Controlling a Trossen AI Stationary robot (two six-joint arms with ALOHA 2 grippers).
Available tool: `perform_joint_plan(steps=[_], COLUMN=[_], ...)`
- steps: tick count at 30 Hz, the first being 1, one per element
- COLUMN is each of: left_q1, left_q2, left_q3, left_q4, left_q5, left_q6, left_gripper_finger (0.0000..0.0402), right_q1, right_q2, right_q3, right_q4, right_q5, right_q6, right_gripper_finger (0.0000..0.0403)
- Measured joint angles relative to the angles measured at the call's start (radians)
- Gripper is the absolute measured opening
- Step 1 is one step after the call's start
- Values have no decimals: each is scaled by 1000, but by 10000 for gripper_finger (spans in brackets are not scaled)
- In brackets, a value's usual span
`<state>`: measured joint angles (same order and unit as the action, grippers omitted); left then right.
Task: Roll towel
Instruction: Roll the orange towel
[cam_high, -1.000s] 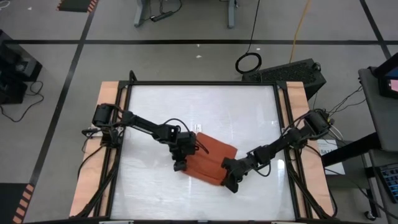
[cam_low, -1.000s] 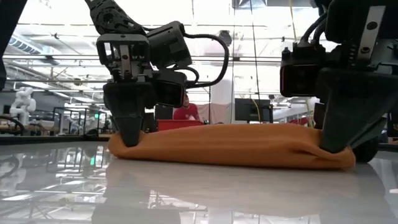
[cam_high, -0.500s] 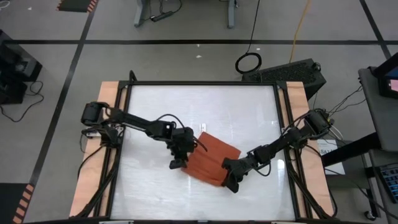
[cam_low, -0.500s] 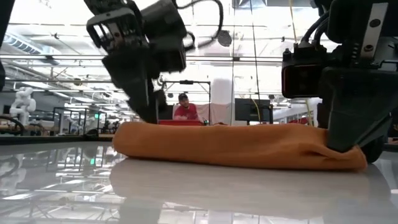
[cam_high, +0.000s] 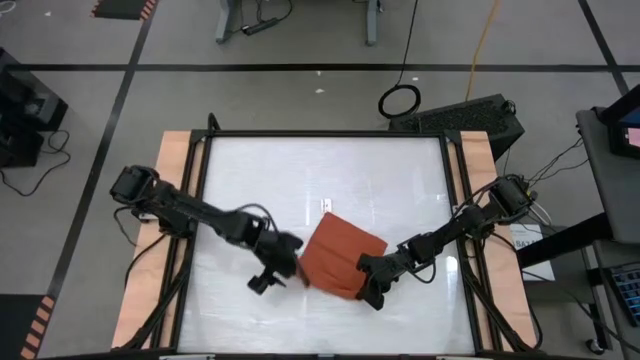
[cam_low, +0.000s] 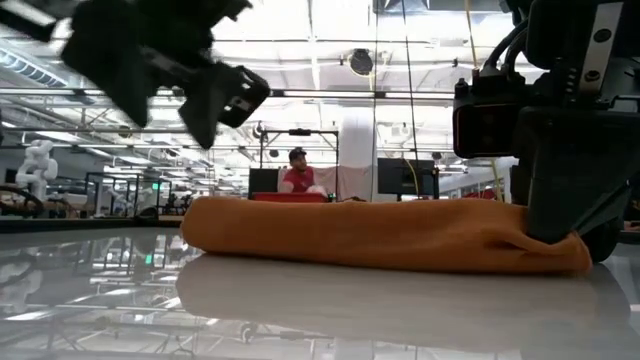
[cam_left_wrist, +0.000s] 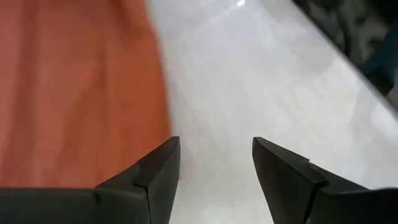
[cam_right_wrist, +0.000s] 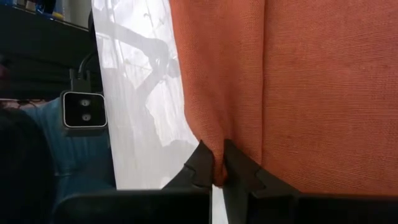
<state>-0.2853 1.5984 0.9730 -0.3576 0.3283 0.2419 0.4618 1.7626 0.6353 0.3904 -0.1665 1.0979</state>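
From above, near the front middle of the white table (cam_high: 400, 170), the towel (cam_high: 338, 255) lies folded. The right pincer (cam_high: 372, 293) sits at its front right edge, the left pincer (cam_high: 262, 282) just beside its left edge. Seen low, the left pincer hangs above the table, apparently clear of the cloth. The left wrist view shows its fingers (cam_left_wrist: 155, 171) apart, holding nothing; the right wrist view shows fingers (cam_right_wrist: 202, 163) pinched on a towel fold.

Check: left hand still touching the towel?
Apart. In the left wrist view the left hand is open over bare table, the towel off to one side. The low view shows it lifted above the cloth.
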Motion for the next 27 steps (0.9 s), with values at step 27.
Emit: perform_joint_plan(steps=[27], left_q1=[-6], left_q2=[134], left_q3=[0], left_q4=[82], left_q5=[-308], left_q6=[105], left_gripper_finger=[206], right_q1=[0], right_q2=[1], right_q3=[-1], right_q4=[21], right_q5=[4], right_q6=[21], right_gripper_finger=[4])
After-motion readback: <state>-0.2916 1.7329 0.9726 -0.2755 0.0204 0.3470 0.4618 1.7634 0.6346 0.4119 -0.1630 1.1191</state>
